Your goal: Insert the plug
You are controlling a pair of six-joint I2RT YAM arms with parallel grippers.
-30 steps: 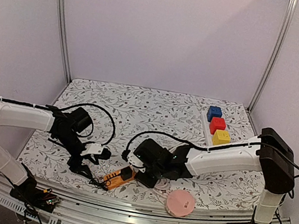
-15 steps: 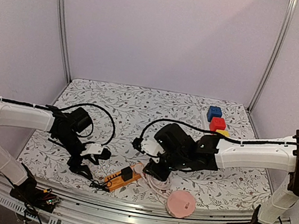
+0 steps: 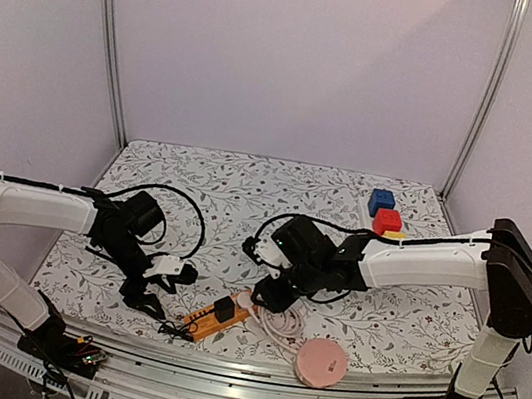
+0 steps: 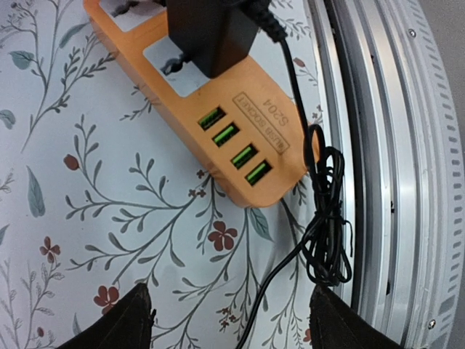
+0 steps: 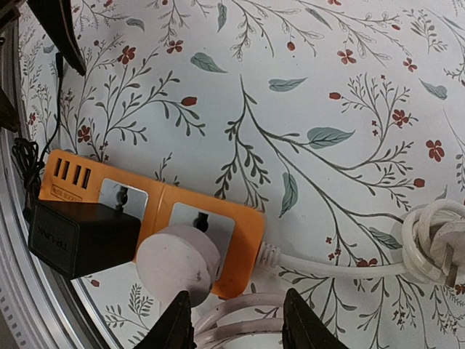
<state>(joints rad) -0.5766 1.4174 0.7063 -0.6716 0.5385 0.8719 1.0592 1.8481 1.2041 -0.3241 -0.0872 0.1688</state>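
Note:
An orange power strip (image 5: 240,218) lies on the flowered cloth near the table's front edge (image 3: 217,315). A round white plug (image 5: 178,262) sits in its socket nearest the cord end, and a black adapter (image 5: 80,236) fills the neighbouring socket. My right gripper (image 5: 236,327) hovers just behind the white plug, open, with only loops of white cable (image 5: 240,331) lying below its gap. My left gripper (image 4: 236,323) is open wide over the cloth beside the strip's USB end (image 4: 283,174), holding nothing; the adapter's thin black cable (image 4: 327,240) runs beneath it.
The strip's white cord ends in a tied bundle (image 5: 429,240). A pink round disc (image 3: 321,362) lies at the front edge. Blue (image 3: 381,202), red (image 3: 387,220) and yellow (image 3: 394,235) blocks sit on a white holder at the back right. A metal rail (image 4: 392,145) borders the cloth.
My right arm has lifted off the power strip and drawn back, leaving the white plug in its socket, and its jaws have narrowed. The left arm has not moved.

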